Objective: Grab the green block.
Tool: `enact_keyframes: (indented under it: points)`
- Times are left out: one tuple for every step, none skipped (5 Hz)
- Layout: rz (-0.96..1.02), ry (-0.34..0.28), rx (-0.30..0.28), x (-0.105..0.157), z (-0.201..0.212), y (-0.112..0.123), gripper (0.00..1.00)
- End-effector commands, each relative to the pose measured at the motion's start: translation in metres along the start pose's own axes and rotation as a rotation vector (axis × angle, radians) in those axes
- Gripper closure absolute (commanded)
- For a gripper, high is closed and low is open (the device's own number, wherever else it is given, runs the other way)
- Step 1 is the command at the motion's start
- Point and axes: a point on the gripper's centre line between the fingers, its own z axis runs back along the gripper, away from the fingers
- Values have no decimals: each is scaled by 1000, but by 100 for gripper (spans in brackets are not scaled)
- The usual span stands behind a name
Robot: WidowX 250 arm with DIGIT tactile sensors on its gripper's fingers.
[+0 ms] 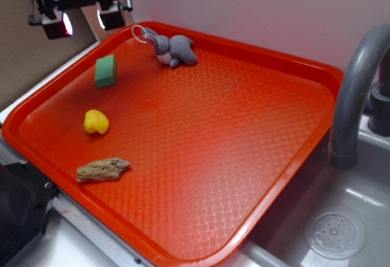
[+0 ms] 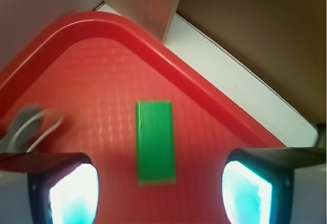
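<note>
The gripper (image 1: 82,22) is hanging wide open, empty, above the green block (image 1: 105,71); a blurry, seemingly plush toy (image 1: 173,50) is lying nearby.

The wrist view is motion-blurred, smearing the green block (image 2: 156,142); the grey plush toy (image 2: 23,129) is cut off at its left edge; the gripper's fingertips (image 2: 69,191) run off the bottom.

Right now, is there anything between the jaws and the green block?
Nothing visible. The gripper is open above the block, which lies on the tray; the plush is off to one side.
</note>
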Motion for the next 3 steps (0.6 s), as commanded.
enact_keyframes:
  points:
    - [-22, 4, 18, 10, -34, 19, 0]
    - [-32, 56, 22, 9, -55, 19, 0]
    - [-167, 169, -49, 4, -71, 12, 0]
